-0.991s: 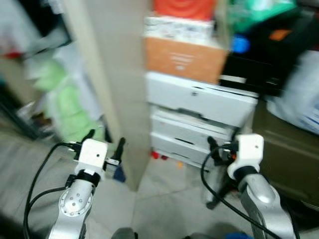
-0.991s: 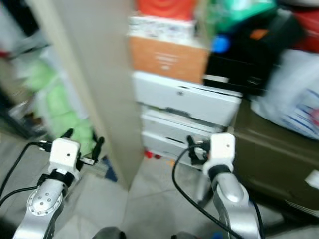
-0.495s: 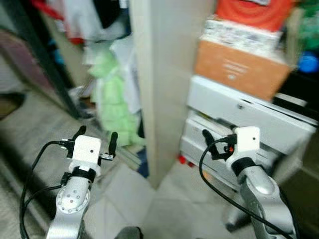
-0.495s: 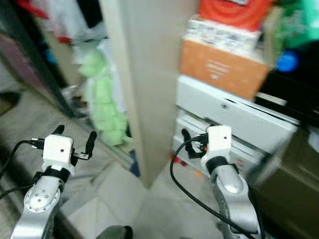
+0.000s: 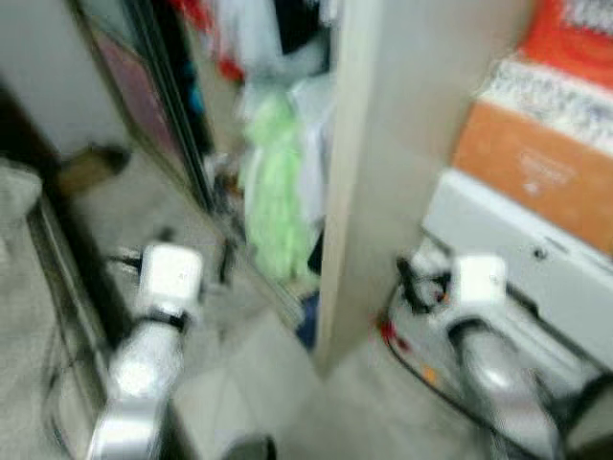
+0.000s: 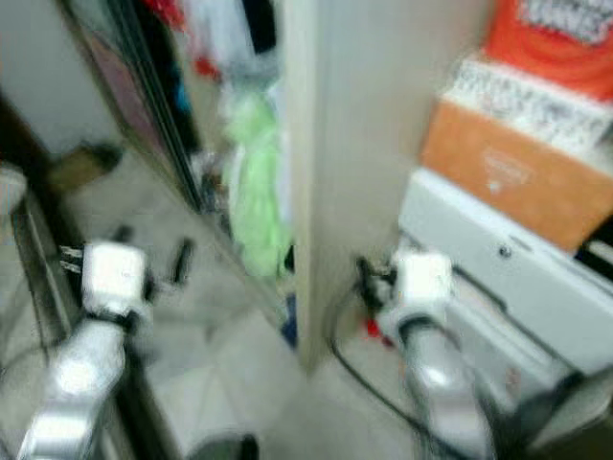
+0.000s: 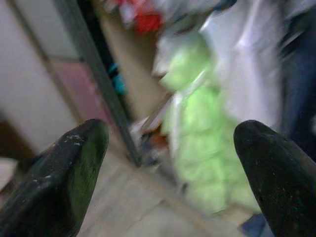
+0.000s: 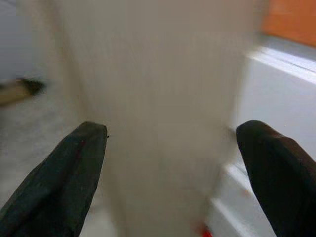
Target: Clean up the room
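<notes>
Everything is blurred by motion. My left gripper [image 5: 196, 257] is held out low on the left, open and empty, facing a light green garment [image 5: 278, 196] that hangs in an open closet; the same green garment [image 7: 202, 143] shows between its fingers [image 7: 74, 173] in the left wrist view. My right gripper [image 5: 414, 280] is held out on the right, open and empty, in front of a beige upright panel [image 8: 158, 108] and the white drawer unit [image 5: 536, 287].
A beige closet side panel [image 5: 383, 153] stands straight ahead. An orange-brown box [image 5: 536, 172] and a red item [image 5: 575, 38] sit on the white drawers. A dark sliding-door frame [image 5: 177, 125] runs along the closet's left. Small red bits [image 5: 386, 333] lie on the pale tile floor [image 5: 259, 383].
The camera has swung left: the closet and green garment now sit nearer the middle, the drawers have slid right. Both grippers stay held out, open.
</notes>
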